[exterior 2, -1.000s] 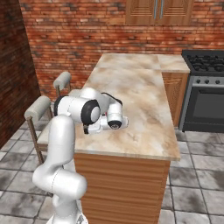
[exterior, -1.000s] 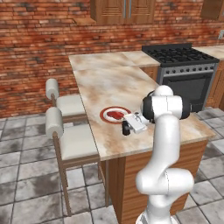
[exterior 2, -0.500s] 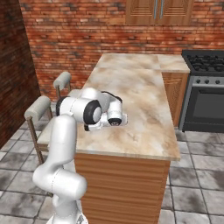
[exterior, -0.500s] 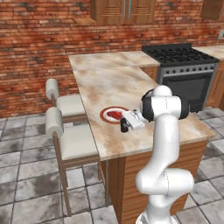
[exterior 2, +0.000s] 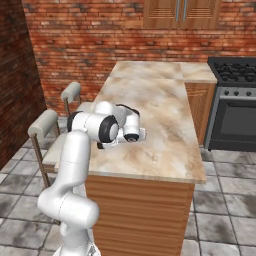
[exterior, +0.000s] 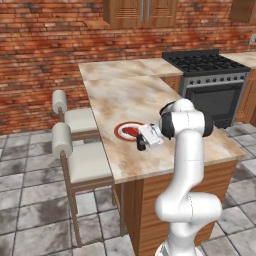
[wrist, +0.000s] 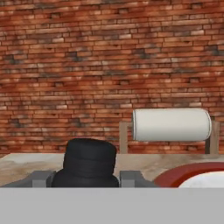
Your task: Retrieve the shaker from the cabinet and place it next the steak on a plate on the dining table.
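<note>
The gripper (wrist: 87,178) is closed on the shaker (wrist: 89,164) beside the plate (exterior: 131,131). It looks small, light, rigid and smooth; gripping its wider base seems safest

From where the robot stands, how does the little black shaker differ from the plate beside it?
The shaker is black all over; the plate is white with a red rim. The shaker is small, narrow and stands upright; the plate is much wider and lies flat. The shaker sits between the fingers of the hand; the plate lies free and carries the steak. Both are round and rest at the same edge of the dining table.
</note>
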Robot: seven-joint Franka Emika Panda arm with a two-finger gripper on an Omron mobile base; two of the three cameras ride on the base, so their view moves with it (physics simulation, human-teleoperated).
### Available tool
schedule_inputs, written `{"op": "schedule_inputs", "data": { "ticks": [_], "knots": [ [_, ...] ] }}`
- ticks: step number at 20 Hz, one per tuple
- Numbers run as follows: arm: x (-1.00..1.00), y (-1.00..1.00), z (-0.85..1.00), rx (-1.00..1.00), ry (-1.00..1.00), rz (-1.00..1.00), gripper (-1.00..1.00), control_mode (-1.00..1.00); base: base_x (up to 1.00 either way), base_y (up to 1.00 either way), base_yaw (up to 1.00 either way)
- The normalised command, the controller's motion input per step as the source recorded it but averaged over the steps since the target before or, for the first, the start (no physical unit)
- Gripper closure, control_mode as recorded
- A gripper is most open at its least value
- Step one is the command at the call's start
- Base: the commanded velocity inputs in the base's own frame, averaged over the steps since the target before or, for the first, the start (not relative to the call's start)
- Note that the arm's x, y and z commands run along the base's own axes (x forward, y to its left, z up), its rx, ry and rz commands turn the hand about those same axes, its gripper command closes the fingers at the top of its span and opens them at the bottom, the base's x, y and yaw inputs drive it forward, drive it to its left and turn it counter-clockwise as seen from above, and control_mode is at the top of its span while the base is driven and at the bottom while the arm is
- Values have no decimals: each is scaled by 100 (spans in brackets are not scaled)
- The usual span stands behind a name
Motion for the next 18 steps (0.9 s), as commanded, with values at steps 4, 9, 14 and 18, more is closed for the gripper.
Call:
{"op": "schedule_inputs", "data": {
  "ticks": [4,9,14,18],
  "knots": [
    [47,0,-20,0,-9,0,100,-100,0,0,0],
    [41,0,-25,0,-1,0,100,-100,0,0,0],
    [20,0,-49,1,0,0,100,-100,0,0,0],
    [-1,0,-64,1,-1,0,100,-100,0,0,0]
  ]
}}
